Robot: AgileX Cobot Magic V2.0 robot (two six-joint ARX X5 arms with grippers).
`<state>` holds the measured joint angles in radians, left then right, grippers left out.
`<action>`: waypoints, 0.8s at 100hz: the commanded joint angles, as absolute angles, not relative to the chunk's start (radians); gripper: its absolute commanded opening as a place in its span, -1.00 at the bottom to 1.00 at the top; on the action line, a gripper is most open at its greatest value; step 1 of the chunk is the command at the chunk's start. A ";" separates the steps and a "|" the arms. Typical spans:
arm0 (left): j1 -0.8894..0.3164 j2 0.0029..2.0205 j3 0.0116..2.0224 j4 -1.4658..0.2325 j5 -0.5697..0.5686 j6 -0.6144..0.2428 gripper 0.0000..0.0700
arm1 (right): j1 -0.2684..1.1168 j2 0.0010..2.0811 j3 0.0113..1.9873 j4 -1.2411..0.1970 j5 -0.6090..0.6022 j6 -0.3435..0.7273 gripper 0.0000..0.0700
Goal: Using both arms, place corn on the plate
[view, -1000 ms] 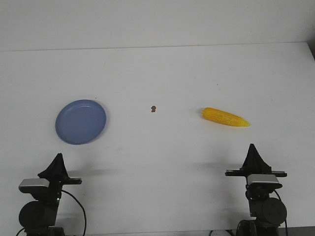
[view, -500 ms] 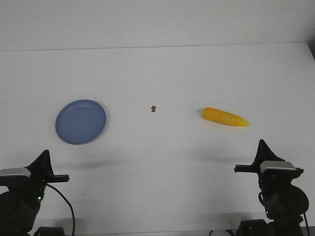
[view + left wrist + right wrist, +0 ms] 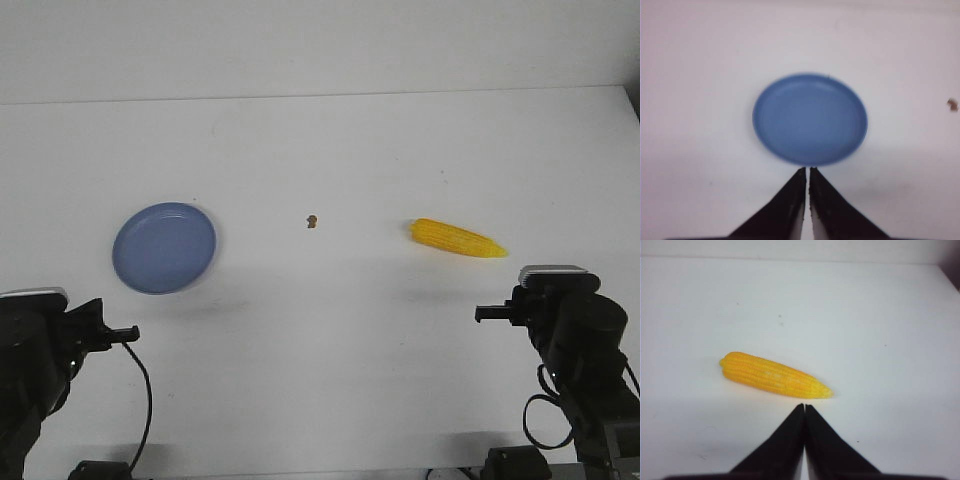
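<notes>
- The corn (image 3: 458, 238) lies right of frame centre, well apart from the plate (image 3: 164, 247) at left.
- Right gripper (image 3: 804, 409) closed, empty: part its fingers, straddle the cob's middle.
- Left gripper (image 3: 807, 172) closed too.

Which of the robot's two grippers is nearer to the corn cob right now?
The right. The right gripper, shut, sits just short of the corn; the left gripper, also shut, is across the table on the plate's side.

A round blue plate (image 3: 810, 119) lies flat on the white tabletop (image 3: 700, 75). The left hand (image 3: 807, 171) has its two black fingers nearly pressed together, tips well above the table and short of the plate. A small brown speck (image 3: 952, 104) lies well apart from the plate.
</notes>
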<state>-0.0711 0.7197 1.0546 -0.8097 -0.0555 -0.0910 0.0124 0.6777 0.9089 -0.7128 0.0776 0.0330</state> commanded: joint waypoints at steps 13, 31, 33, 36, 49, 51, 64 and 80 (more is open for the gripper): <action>-0.070 0.739 1.082 -0.807 -0.060 -0.080 -0.96 | 0.014 0.682 0.926 -0.694 0.076 0.033 -1.00; -0.070 0.721 1.082 -0.806 -0.060 -0.080 -0.96 | 0.014 0.680 0.926 -0.696 0.076 0.033 -1.00; -0.070 0.718 1.082 -0.806 -0.060 -0.080 -0.96 | 0.014 0.680 0.926 -0.696 0.076 0.033 -1.00; -0.070 0.715 1.082 -0.805 -0.060 -0.080 -0.96 | 0.014 0.680 0.926 -0.696 0.076 0.033 -0.98; -0.070 0.702 1.082 -0.796 -0.060 -0.092 -0.69 | 0.014 0.681 0.926 -0.696 0.075 0.033 -0.34; -0.070 0.702 1.082 -0.794 -0.060 -0.092 -0.60 | 0.014 0.681 0.926 -0.696 0.075 0.033 -0.17; -0.070 0.698 1.082 -0.783 -0.060 -0.096 0.24 | 0.014 0.680 0.926 -0.696 0.076 0.034 0.55; -0.070 0.698 1.082 -0.785 -0.060 -0.101 0.26 | 0.014 0.680 0.926 -0.696 0.076 0.034 0.55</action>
